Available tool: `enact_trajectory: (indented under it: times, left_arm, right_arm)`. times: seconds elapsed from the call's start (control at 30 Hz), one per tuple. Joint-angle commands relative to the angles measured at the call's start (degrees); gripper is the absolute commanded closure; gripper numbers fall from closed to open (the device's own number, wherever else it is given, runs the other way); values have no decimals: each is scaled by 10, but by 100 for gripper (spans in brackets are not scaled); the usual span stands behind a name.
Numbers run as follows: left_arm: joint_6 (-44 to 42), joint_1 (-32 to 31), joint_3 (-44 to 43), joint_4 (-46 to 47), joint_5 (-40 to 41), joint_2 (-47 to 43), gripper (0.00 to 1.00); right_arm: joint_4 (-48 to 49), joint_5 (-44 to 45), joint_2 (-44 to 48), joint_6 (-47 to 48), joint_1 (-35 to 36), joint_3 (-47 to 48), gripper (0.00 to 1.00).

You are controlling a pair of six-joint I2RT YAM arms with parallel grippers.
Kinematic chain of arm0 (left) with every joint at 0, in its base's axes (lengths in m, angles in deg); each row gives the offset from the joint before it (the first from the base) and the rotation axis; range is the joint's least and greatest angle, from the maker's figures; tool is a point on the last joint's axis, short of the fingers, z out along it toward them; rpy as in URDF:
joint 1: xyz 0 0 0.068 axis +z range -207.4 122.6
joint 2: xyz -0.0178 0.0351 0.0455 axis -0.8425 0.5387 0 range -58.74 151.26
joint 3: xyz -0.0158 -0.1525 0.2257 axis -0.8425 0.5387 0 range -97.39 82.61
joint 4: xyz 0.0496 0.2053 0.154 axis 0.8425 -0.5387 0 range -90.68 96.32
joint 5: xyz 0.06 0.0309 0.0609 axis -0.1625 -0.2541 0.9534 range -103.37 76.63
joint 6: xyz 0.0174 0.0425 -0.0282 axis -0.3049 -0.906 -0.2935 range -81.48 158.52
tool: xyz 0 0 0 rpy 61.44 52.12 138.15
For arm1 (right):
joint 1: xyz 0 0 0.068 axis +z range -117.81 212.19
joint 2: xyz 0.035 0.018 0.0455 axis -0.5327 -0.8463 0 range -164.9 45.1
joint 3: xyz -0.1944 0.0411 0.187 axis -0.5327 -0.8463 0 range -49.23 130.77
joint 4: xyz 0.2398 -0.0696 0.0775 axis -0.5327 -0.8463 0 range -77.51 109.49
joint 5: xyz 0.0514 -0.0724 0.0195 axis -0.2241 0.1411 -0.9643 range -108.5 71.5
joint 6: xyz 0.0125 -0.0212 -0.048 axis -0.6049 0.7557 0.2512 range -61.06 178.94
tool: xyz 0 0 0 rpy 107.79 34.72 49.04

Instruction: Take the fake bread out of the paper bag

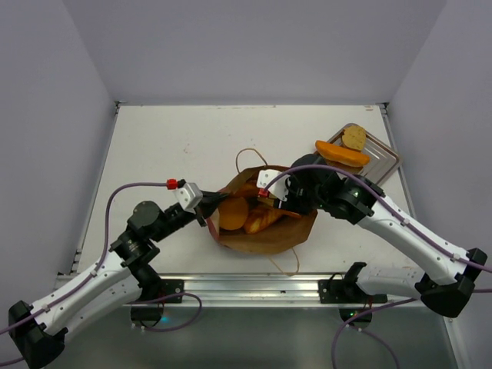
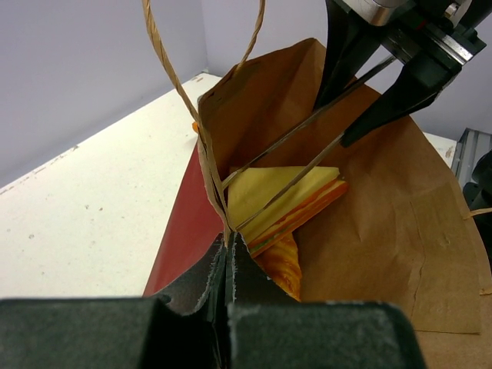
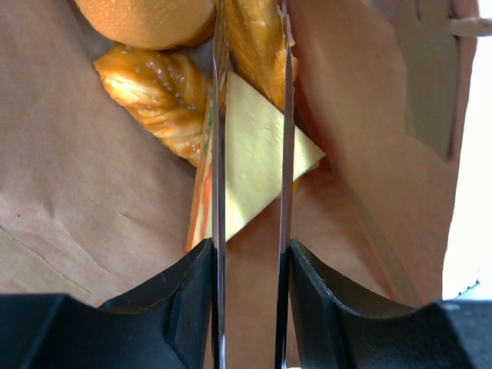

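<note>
Right wrist view: right claw (image 3: 252, 77), jaws apart, straddles the yellow fake bread wedge (image 3: 254, 146) inside the paper bag (image 1: 269, 238) on the bench (image 1: 169, 154). Left claw (image 2: 228, 254) pinches the bag's rim. The wedge looks light and stiff, so grip its flat faces.

Red-outside, brown-kraft-inside paper carrier bag (image 1: 269, 238) is standing upright on the table (image 1: 169, 154), mouth gaping open. Sitting inside: yellow triangular sandwich wedge (image 3: 254, 146), glazed twisted pastry (image 3: 157, 96), round golden bun (image 3: 146, 19).
</note>
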Motion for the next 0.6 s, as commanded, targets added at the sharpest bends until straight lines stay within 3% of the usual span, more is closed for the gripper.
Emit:
enact_trajectory:
  times: [0.0,0.43,0.57]
  left_arm:
    - [-3,-4,-20,-11,10,-6,100]
    - [-6,-4,-30,-21,11,-13,100]
    - [-8,-4,-27,-24,18,-19,100]
  right_arm:
    - [11,11,0,8,9,20,55]
    - [42,57,-31,25,21,-8,55]
    - [36,46,-32,27,26,-16,59]
